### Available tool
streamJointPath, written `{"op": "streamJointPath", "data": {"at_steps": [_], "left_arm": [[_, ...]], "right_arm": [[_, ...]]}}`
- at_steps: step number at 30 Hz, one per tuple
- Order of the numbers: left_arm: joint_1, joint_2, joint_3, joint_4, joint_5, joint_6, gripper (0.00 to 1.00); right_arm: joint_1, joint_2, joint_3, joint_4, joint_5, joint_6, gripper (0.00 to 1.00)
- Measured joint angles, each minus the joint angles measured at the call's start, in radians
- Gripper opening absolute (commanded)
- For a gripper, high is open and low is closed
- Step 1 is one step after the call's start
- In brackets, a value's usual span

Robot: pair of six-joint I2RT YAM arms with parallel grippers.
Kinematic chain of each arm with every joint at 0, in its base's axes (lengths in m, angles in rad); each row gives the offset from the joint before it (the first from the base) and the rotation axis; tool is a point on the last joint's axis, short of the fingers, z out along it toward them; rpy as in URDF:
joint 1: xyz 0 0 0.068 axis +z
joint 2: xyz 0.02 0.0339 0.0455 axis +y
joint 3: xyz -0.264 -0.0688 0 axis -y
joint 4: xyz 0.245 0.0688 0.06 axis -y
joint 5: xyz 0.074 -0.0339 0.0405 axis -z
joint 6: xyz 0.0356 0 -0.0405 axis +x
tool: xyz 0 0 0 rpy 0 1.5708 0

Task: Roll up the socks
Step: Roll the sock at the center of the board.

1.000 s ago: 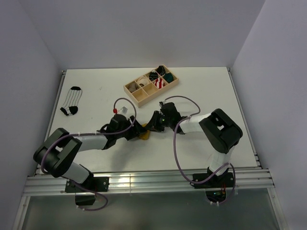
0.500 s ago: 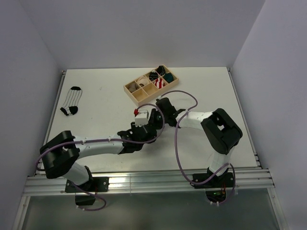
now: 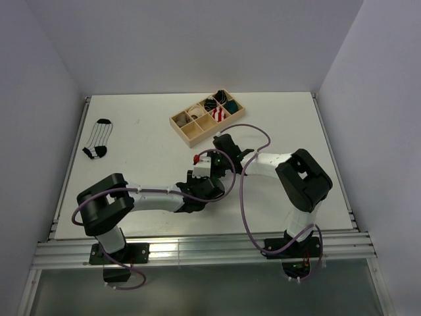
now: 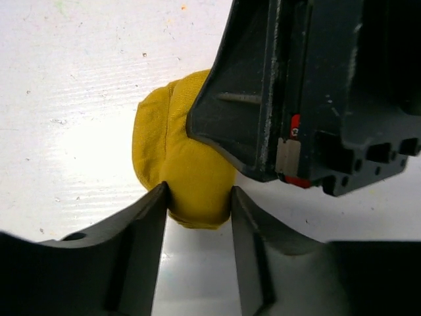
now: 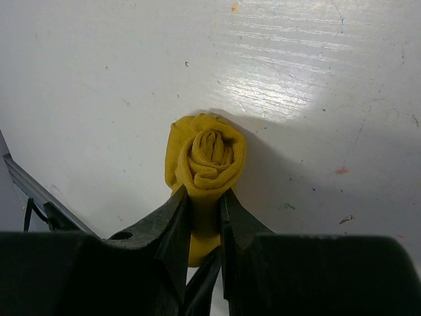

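Yellow sock (image 5: 205, 155) rolled tight; my right claw (image 5: 204, 196) pinches it, left claw (image 4: 197, 201) clamps its sides. Next, likely: secure roll, then striped sock (image 3: 99, 137), upper left.

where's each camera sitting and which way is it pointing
Top external: above and behind the bases, looking down on the table, left arm, right arm and striped sock.
Left wrist: on the left arm, looking past the left gripper at the yellow sock; the other arm's dark body intrudes.
Right wrist: looks past the right gripper at the roll's spiral end.
Shared: both wrist views show that yellow sock.
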Motion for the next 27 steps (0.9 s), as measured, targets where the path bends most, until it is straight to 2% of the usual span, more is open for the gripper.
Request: {"op": "streamJointPath", "data": {"at_steps": [1,3,4,10,13,14,17,20,23,27], "left_arm": [[0.000,0.010,0.000,0.006,-0.003,0.000,0.43],[0.000,0.029,0.000,0.020,-0.008,0.001,0.35],[0.000,0.033,0.000,0.024,-0.009,0.001,0.27],[0.003,0.035,-0.004,0.039,-0.007,0.018,0.02],[0.018,0.014,-0.027,0.058,0.019,0.016,0.01],[0.027,-0.001,-0.040,0.068,0.042,0.015,0.01],[0.076,-0.066,-0.106,0.130,0.161,0.010,0.01],[0.154,-0.130,-0.175,0.198,0.290,-0.006,0.01],[0.246,-0.178,-0.241,0.275,0.443,-0.031,0.01],[0.364,-0.191,-0.290,0.366,0.658,-0.070,0.01]], "right_arm": [[0.000,0.000,0.000,0.000,0.000,0.000,0.00],[0.000,0.000,0.000,0.000,-0.003,0.000,0.00],[0.000,0.000,0.000,0.000,-0.003,0.000,0.00],[0.000,0.000,-0.008,0.027,-0.013,0.002,0.03],[0.000,-0.012,-0.062,0.117,-0.024,0.024,0.14],[-0.001,-0.026,-0.094,0.159,-0.025,0.034,0.27],[-0.012,-0.077,-0.180,0.251,-0.029,0.074,0.43],[-0.029,-0.135,-0.247,0.312,-0.043,0.106,0.55],[-0.045,-0.183,-0.281,0.358,-0.044,0.129,0.62],[-0.049,-0.203,-0.285,0.423,-0.045,0.144,0.65]]}}
